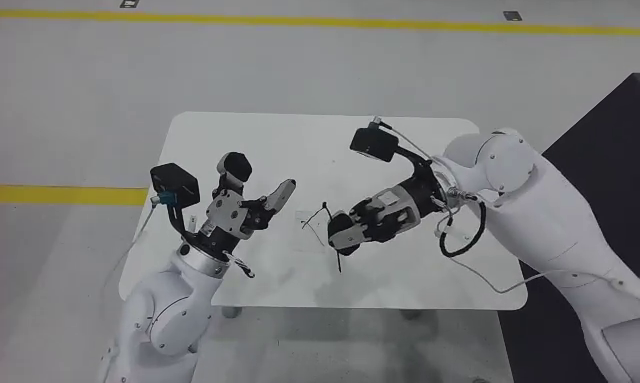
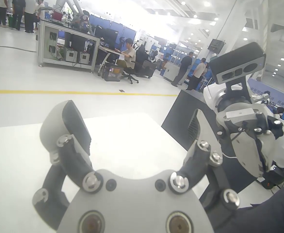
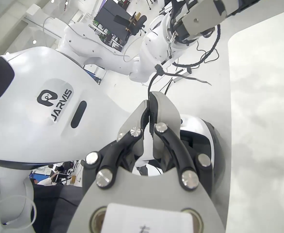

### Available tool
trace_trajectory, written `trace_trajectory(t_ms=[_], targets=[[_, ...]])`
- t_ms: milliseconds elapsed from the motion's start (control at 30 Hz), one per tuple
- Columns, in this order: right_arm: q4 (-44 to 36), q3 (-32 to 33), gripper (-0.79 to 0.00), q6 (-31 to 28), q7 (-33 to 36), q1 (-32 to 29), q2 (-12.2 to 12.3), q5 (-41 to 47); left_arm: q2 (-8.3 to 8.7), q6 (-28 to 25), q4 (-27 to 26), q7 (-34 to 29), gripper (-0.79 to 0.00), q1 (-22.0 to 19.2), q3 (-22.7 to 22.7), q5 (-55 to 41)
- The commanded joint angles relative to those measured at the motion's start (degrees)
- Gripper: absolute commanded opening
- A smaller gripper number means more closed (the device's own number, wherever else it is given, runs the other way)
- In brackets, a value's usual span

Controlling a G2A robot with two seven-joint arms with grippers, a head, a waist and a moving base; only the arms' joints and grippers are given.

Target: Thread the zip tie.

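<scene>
A white round-cornered tabletop (image 1: 400,148); over its left part the left tool (image 1: 260,181) hangs, spread wide apart; over the middle the right tool (image 3: 151,103) is clamped on a thin black plastic zip tie (image 3: 157,70) — its head beyond the fingertips.

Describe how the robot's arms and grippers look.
The left arm and right arm have rounded white shells. The left gripper and right gripper have grey metal plates, black links, silver screws and grey fingers with black pads. Black cables loop by the right wrist.
</scene>
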Motion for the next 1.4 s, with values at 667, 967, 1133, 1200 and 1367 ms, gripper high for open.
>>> trace_trajectory(t_ms=[667,967,1133,1200,1367], targets=[[21.25,-18.19,-0.785,9.26,-8.22,9.43,-8.77,-32.53,0.56,3.31,-0.87,-0.90,0.000,-0.74,-5.48,1.02],[21.29,-18.96,-0.785,8.74,-10.04,10.32,-9.68,-33.83,0.58,3.31,-0.93,-1.10,0.000,-0.73,-4.80,2.04],[21.59,-18.93,-0.785,5.36,-11.30,8.00,-10.07,-30.67,0.58,3.31,-0.93,-1.10,0.000,-0.73,-4.80,2.04],[24.38,-19.81,-0.785,3.16,-9.83,6.98,-11.30,-25.35,0.58,3.31,-0.93,-1.10,0.000,-0.73,-4.80,2.04],[34.08,-23.30,-0.785,0.25,-11.28,9.53,-16.08,-24.42,0.58,3.31,-0.93,-1.10,0.000,-0.73,-4.80,2.04]])
